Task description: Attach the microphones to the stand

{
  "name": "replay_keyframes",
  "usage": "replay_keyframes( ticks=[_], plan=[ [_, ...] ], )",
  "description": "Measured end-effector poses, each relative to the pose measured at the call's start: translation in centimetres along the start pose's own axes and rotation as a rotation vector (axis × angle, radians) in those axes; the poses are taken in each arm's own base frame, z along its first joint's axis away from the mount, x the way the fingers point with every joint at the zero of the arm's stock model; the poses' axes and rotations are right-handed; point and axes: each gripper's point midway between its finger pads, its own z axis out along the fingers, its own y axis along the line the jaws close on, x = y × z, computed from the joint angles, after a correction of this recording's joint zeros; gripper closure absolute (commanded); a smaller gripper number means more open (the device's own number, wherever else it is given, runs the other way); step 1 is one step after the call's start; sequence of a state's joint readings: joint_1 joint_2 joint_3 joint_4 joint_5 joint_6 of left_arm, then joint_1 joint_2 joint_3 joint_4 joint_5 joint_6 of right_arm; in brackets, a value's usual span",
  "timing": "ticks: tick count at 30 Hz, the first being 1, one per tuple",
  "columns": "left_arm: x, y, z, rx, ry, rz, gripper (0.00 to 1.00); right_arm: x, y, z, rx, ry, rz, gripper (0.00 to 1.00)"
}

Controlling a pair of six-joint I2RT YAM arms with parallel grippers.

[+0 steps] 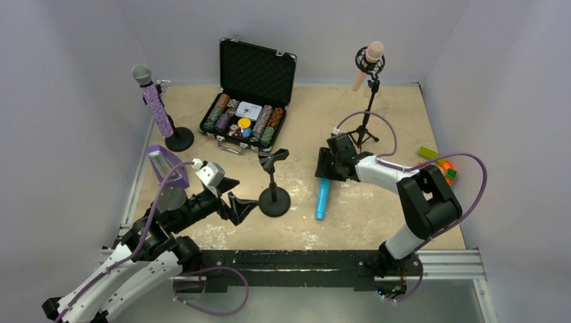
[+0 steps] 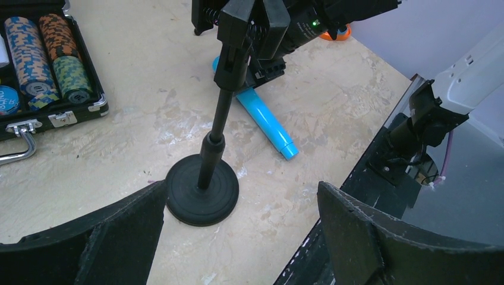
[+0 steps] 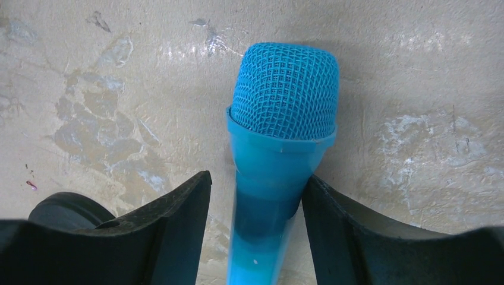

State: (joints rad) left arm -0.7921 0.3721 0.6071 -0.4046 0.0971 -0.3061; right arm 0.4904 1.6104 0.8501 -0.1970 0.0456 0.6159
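Entry 1, blue microphone (image 1: 322,200): lies flat on the table (image 1: 377,222), at 3 o'clock of the empty stand (image 1: 275,196) in the top view, with its mesh head toward 12 and its tail toward 6.

Entry 2, right gripper (image 3: 258,178): low over the head end, jaws part spread and astride the handle just under the mesh. One finger seems to touch; a sliver of table shows beside the other, so nothing is pinched yet.

Entry 3, left gripper (image 1: 241,195): spread wide, empty, at 9 o'clock of the stand's base.

Hazards (judged, not seen):
- The handle looks smooth and tapered and the hold sits far toward the head, so the long tail may droop or swivel on lifting.
- Uneven finger contact could roll the microphone aside.
- A swinging tail might topple the nearby stand.
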Motion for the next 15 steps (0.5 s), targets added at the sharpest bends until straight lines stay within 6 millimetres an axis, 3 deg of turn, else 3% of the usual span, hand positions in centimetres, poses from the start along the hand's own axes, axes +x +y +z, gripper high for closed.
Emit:
replay_keyframes(
  ticks=[15],
  plan=[
    [-0.27,-0.14,-0.29,0.004,-0.015,-0.007,0.01,-0.12,0.11,0.04,-0.008,-0.011,0.003,0.37]
  ],
)
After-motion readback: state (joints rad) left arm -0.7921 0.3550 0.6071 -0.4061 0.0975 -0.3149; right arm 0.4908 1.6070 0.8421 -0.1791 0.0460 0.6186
